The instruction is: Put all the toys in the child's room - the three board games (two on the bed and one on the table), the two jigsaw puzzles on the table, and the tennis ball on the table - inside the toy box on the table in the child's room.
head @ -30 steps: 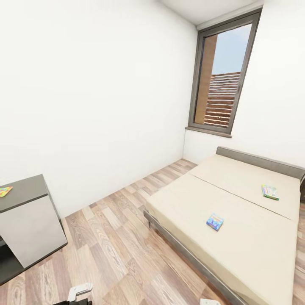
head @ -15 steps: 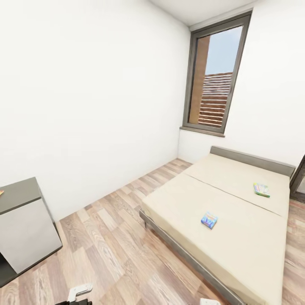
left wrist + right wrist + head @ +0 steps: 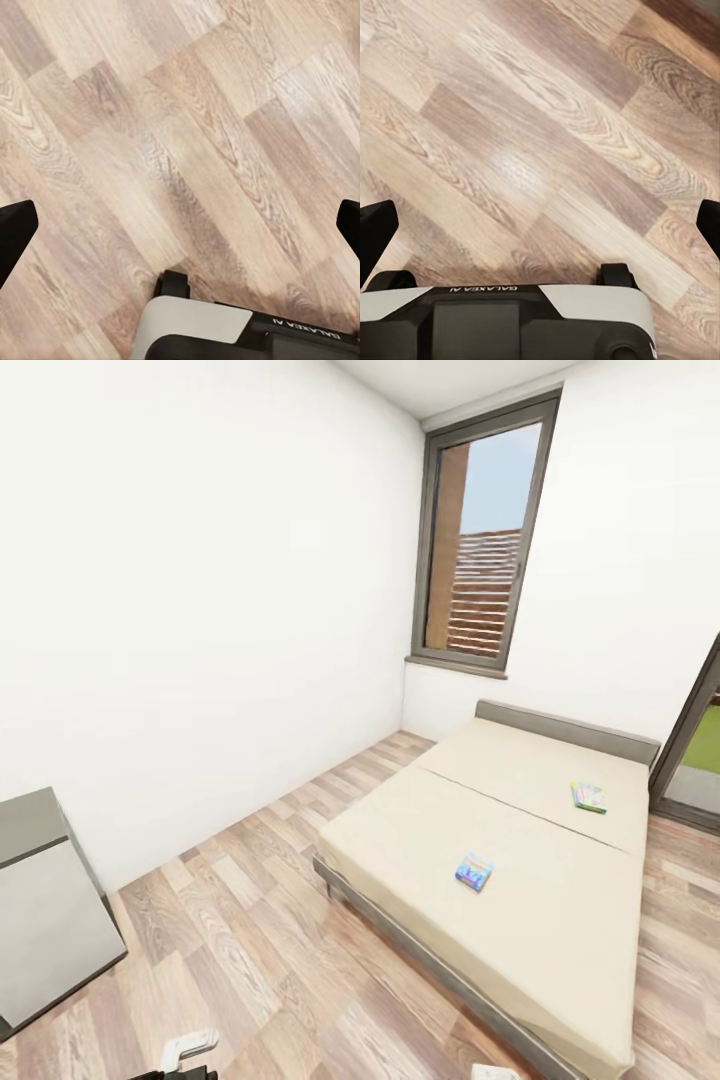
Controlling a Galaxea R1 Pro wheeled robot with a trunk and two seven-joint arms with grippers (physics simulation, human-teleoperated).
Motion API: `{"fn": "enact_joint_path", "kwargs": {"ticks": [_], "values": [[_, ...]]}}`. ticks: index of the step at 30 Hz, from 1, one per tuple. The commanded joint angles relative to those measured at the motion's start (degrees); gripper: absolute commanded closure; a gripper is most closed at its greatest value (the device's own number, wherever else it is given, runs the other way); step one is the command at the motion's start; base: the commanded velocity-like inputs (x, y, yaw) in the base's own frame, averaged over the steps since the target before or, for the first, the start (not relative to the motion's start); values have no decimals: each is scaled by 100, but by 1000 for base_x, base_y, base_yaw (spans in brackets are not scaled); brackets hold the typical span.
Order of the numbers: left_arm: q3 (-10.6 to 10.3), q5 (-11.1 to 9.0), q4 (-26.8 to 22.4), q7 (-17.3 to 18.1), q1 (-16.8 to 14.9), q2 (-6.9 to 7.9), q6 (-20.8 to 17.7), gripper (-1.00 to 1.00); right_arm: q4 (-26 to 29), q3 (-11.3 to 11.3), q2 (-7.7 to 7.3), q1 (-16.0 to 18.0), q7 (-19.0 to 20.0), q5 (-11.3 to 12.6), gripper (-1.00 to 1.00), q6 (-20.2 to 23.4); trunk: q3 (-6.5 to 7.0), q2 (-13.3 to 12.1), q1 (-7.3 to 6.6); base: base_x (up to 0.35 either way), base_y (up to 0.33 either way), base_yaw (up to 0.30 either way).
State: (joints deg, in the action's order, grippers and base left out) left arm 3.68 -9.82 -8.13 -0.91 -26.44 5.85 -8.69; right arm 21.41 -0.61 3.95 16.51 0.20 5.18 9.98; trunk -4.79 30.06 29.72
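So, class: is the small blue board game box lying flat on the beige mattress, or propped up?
Lying flat: the small blue board game box rests face-up on the beige mattress.

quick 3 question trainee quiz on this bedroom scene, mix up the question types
1. True or false: both board games lie on the bed.
2. Which board game is nearer the headboard? A) blue board game B) green-edged board game
3. Fill in: both wrist cameras look down at the wood-plank ____.

Key: 1 true; 2 B; 3 floor.
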Motion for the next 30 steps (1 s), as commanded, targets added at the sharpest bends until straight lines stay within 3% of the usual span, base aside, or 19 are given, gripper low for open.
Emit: {"fn": "enact_joint_path", "kwargs": {"ticks": [1, 8, 11, 12, 14, 15, 18, 22, 30], "values": [[37, -29, -14, -6, -1, 0, -41, -100, 14, -7, 1, 2, 10, 54, -100, 30, 6, -32, -20, 0, 0, -14], [72, -29, -84, 148, -29, 8, -257, -100, 206, -37, 1, 19, 36, 59, -100, 100, 128, -313, -174, 0, 0, -5], [72, -25, -381, 417, -141, 28, -964, -100, 679, -47, 1, 25, 40, 65, -100, 338, 182, -433, -240, 0, 0, 0], [72, -23, -691, 575, -242, 43, -1498, -100, 965, -52, 1, 26, 43, 67, -100, 555, 200, -473, -262, 0, 0, 0], [73, -22, -1112, 741, -326, 57, -2067, -100, 1274, -61, 1, 30, 49, 75, -100, 815, 236, -553, -306, 0, 0, 0], [76, -23, -1604, 904, -380, 70, -2610, -100, 1624, -71, 1, 33, 53, 97, -100, 1090, 254, -594, -328, 0, 0, 0], [76, -18, -2337, 1108, -427, 80, -3301, -100, 2204, -91, 1, 29, 56, 169, -100, 1501, 307, -714, -394, 0, 0, 0], [38, -29, -2443, 1044, -476, -51, -3164, -100, 2128, -108, 107, 160, 63, 162, -100, 1366, 308, -714, -394, 0, 0, 0], [23, -16, -2522, 1041, -476, -102, -2981, -100, 2132, -107, 83, 244, 60, 165, -100, 1191, 308, -714, -394, 0, 0, 0]]}}
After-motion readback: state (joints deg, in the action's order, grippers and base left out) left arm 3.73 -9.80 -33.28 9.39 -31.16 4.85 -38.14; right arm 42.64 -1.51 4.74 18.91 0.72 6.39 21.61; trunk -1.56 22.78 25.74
